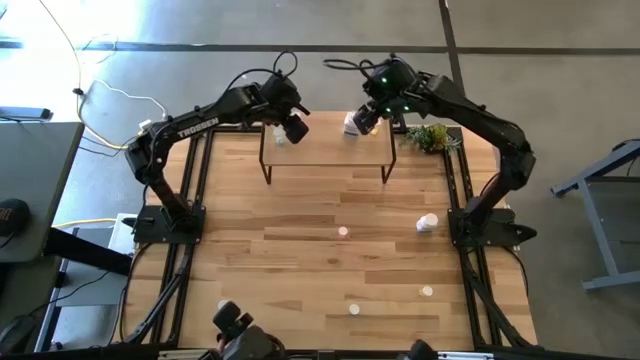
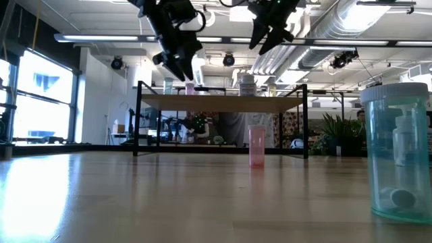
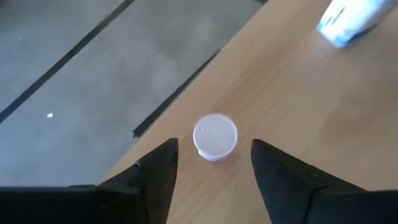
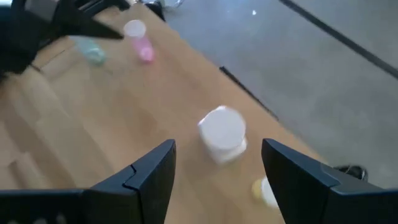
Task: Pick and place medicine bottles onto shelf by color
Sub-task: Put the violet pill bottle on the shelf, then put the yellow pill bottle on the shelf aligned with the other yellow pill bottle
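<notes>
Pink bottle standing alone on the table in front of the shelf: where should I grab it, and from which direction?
Grip the pink bottle across its round body just under the cap, coming straight down from above. It stands upright on the table, apart from the other bottles, so open fingers can straddle it from any side. The shelf lies behind it, so a top approach looks clear.

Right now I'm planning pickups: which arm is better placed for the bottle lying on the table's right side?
Right: the bottle lies beside the right arm's base, though both grippers hover open over the shelf.

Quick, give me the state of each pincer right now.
Left pincer: open, empty, over the pink bottle on the shelf.
Right pincer: open, empty, over the large white bottle.
</notes>
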Tool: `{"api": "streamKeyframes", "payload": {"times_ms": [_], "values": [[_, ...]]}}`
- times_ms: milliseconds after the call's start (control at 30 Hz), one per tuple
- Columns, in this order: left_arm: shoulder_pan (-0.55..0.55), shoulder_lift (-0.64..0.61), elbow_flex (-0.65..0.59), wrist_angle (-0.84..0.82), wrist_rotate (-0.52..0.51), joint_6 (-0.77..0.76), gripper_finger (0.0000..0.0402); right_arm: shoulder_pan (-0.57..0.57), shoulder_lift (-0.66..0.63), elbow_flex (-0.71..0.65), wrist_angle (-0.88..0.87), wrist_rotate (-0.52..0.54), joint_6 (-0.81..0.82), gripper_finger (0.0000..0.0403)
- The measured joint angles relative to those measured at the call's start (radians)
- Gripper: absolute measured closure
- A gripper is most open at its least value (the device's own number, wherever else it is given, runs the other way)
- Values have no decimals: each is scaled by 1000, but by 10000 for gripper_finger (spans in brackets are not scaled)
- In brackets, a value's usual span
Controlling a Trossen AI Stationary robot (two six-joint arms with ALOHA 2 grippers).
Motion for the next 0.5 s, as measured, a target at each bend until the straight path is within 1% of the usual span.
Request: {"api": "streamKeyframes", "payload": {"times_ms": [233,500], "values": [[-6,-51,58,-61,16,16,200,80,-52,0,-120,-5,98,174],[-39,-142,59,-133,32,35,200,203,-60,-28,-204,-3,181,174]]}}
